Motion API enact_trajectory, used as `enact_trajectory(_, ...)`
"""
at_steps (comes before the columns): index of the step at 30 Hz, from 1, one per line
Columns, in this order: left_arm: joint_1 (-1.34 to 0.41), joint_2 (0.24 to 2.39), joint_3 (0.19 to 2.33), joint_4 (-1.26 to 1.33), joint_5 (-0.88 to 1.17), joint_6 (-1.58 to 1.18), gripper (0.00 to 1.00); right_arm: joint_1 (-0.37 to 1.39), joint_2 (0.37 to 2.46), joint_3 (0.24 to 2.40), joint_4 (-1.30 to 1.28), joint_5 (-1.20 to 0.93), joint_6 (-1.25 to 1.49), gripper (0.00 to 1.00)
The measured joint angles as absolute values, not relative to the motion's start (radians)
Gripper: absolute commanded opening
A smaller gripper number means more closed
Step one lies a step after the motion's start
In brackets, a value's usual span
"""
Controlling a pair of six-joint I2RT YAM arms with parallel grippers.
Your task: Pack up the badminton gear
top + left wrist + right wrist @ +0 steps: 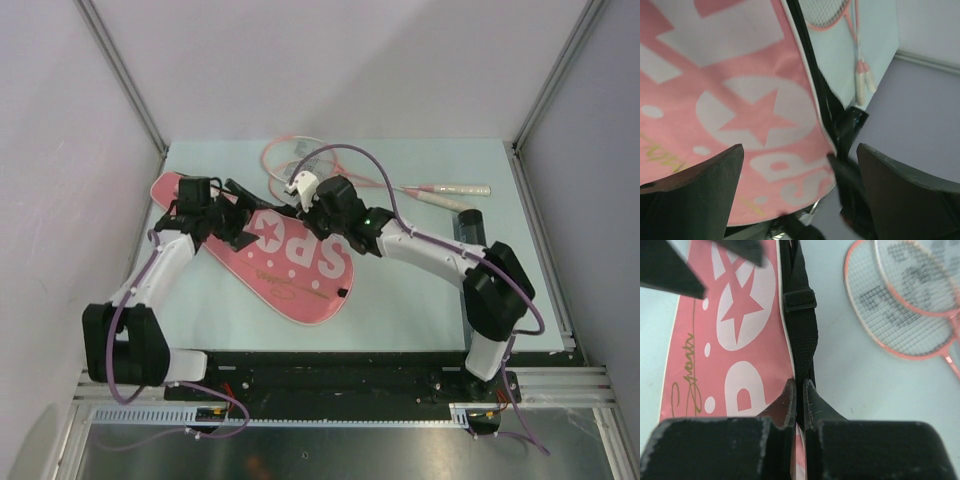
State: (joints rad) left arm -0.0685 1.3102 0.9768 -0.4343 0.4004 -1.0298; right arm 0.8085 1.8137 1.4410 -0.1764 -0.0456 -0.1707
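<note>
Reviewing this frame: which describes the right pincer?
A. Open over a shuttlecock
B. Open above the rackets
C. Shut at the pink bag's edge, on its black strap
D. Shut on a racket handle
C: the right pincer has its fingertips pressed together on the black strap that runs along the edge of the pink bag, while the rackets lie apart from it.

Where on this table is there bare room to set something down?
Bare table lies in front, between the pink bag and the right arm; a smaller patch sits between the bag and the left arm. Crowded at the back centre, where arms, bag and rackets meet.
</note>
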Motion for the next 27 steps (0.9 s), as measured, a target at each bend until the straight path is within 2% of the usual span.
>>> enact_trajectory(6, -0.080, 1.422, 1.050, -0.429, 0.411, -1.154, 0.99, 0.914, 1.736, 1.371, -0.109, 0.131, -0.266, 0.00)
enact_trajectory(9, -0.096, 1.422, 1.052, -0.431, 0.389, -1.162, 0.95, 0.965, 1.733, 1.360, -0.096, 0.192, -0.296, 0.00)
enact_trajectory(12, -0.108, 1.421, 1.054, -0.431, 0.384, -1.145, 0.80, 1.015, 1.721, 1.338, -0.084, 0.263, -0.341, 0.00)
enact_trajectory(13, -0.111, 1.419, 1.054, -0.432, 0.377, -1.134, 0.70, 1.040, 1.715, 1.331, -0.084, 0.290, -0.361, 0.00)
enact_trajectory(18, -0.123, 1.352, 1.013, -0.446, 0.359, -1.039, 0.49, 1.174, 1.679, 1.291, -0.019, 0.428, -0.482, 0.00)
enact_trajectory(19, -0.125, 1.323, 1.000, -0.453, 0.351, -1.015, 0.37, 1.195, 1.675, 1.286, -0.007, 0.445, -0.502, 0.00)
enact_trajectory(21, -0.127, 1.267, 0.981, -0.468, 0.332, -0.966, 0.24, 1.239, 1.665, 1.275, 0.021, 0.484, -0.544, 0.00)
enact_trajectory(22, -0.127, 1.231, 0.973, -0.480, 0.319, -0.932, 0.01, 1.255, 1.661, 1.274, 0.031, 0.497, -0.555, 0.03)
enact_trajectory(23, -0.127, 1.201, 0.968, -0.484, 0.313, -0.906, 0.00, 1.267, 1.658, 1.274, 0.036, 0.508, -0.559, 0.32)
enact_trajectory(25, -0.127, 1.153, 0.960, -0.485, 0.310, -0.855, 0.00, 1.282, 1.643, 1.274, 0.039, 0.510, -0.535, 0.69)
enact_trajectory(26, -0.130, 1.127, 0.955, -0.478, 0.309, -0.827, 0.00, 1.285, 1.630, 1.273, 0.029, 0.498, -0.506, 0.84)
enact_trajectory(27, -0.130, 1.101, 0.945, -0.469, 0.312, -0.801, 0.00, 1.285, 1.617, 1.273, 0.011, 0.478, -0.476, 0.86)
